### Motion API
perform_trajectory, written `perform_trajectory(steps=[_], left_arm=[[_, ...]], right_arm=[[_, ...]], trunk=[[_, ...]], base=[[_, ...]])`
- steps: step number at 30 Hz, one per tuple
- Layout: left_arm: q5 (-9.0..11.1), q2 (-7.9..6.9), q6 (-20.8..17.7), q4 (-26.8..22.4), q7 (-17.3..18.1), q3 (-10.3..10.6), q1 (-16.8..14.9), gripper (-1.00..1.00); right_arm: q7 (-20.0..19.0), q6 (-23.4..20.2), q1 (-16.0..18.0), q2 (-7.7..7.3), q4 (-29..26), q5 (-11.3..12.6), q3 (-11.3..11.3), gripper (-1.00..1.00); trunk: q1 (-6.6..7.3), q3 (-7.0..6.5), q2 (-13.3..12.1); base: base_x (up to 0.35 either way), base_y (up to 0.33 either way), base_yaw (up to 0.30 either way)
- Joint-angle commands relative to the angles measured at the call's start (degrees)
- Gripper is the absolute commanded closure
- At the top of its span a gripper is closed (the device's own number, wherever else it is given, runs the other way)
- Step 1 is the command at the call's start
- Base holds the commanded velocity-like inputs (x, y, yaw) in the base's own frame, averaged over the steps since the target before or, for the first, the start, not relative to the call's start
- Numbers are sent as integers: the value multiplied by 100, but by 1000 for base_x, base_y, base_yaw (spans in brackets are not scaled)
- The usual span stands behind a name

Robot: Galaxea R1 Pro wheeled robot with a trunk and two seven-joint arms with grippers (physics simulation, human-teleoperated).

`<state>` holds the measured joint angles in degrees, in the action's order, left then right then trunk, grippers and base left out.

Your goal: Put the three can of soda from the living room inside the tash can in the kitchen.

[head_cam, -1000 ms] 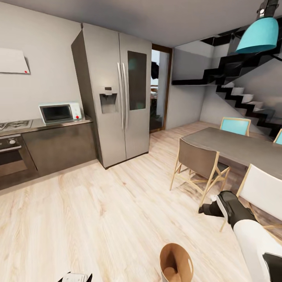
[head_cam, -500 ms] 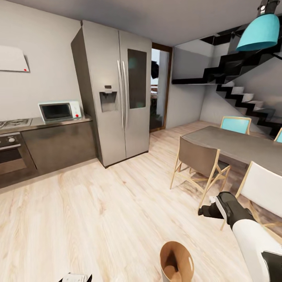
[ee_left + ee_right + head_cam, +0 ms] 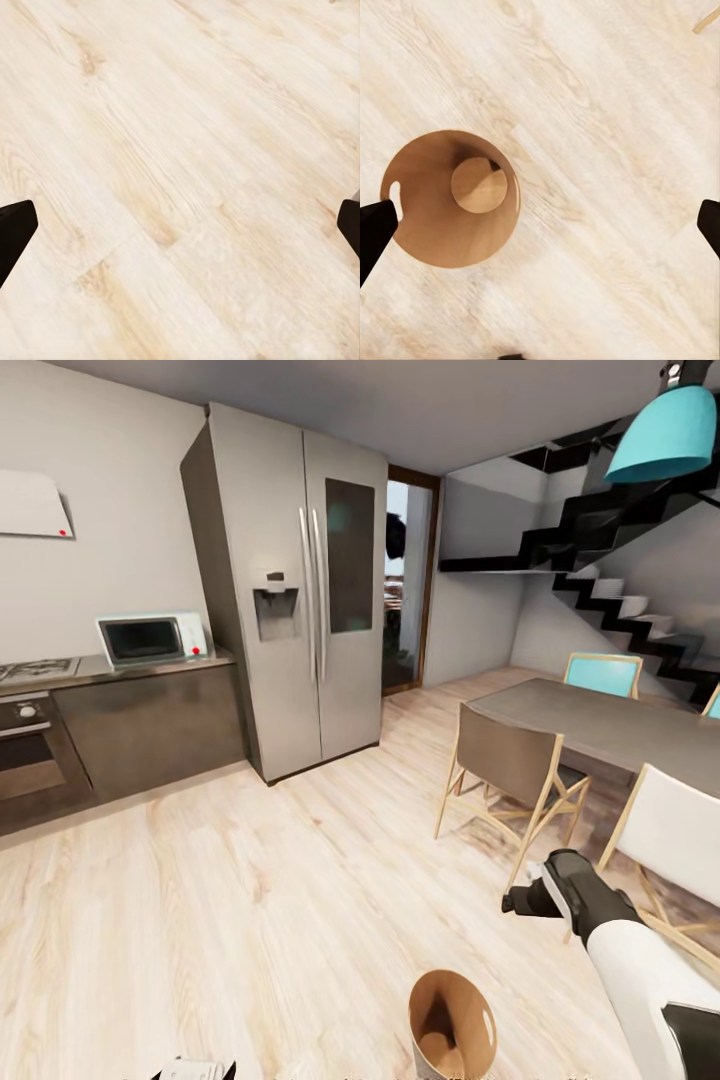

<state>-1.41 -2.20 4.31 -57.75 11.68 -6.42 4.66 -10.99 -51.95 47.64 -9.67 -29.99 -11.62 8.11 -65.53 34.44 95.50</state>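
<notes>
Head view: we're in the kitchen w/ our right arm (image 3: pixel 640 960) stretched fwd over the light wood floor (image 3: pixel 250 900); its gripper (image 3: pixel 522 900) sits just short of the brown chair (image 3: pixel 510 770) at the grey dining table (image 3: pixel 610 730). The trash can (image 3: pixel 452 1025) stands upright on the floor, inboard of and nearer us than that gripper, brown inside. Right wrist view looks straight down: the can (image 3: pixel 431 225) is below and off to one side of the gripper, nothing in it, an oval cut-out at its rim beside one fingertip (image 3: pixel 375 232); fingers spread wide apart, holding nothing. Left wrist view: our left gripper (image 3: pixel 180 232) hangs over bare floor, fingers also wide apart, nothing held. Well ahead of both hands: steel fridge (image 3: pixel 295 590), microwave (image 3: pixel 150 640) on the counter, oven (image 3: pixel 30 755), stairs (image 3: pixel 620 600).
</notes>
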Motion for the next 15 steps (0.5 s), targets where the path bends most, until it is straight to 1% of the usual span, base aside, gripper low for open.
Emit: perform_trajectory(steps=[1, 6, 15], left_arm=[[0, 0, 0, 0, 0, 0, 0, -100], [0, 0, 7, 0, 1, 0, 0, -100], [0, 0, 9, 0, 1, 0, 0, -100]], right_arm=[[0, 0, 0, 0, 1, 0, -33, -100], [1, 0, 0, 0, 2, -5, -78, -100], [1, 0, 0, 8, 2, 8, -89, -100]], trunk=[[-23, 24, 42], [-132, 148, 242], [-330, 389, 603]], base=[[0, 0, 0], [0, 0, 0], [0, 0, 0]])
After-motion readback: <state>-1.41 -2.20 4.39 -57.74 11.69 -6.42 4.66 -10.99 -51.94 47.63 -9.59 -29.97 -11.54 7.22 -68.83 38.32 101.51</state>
